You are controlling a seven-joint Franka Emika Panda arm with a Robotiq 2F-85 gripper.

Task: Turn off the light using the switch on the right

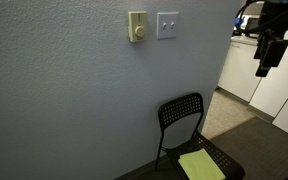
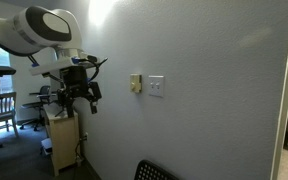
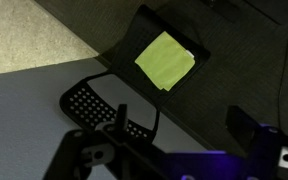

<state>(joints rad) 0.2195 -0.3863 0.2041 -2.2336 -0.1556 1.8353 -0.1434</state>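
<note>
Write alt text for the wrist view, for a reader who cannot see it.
Seen from above: a black chair with a perforated backrest beside a grey wall, a flat yellow-green square on its seat. Dark parts of the claw cross the bottom edge.

Made up of fat, rounded, glossy white segments along the arm point(image 2: 36, 28), smooth-shelled and catching the light in an exterior view. Ends in a blocky black gripper point(image 2: 81, 92), much darker than the rest, with thin dark cables point(image 2: 101, 64) looping loosely off its upper part. Looks matte black up close in the wrist view, with chunky, angular fingers point(image 3: 82, 156) along the bottom edge and a faint blue-violet glow on the housing between them.
</note>
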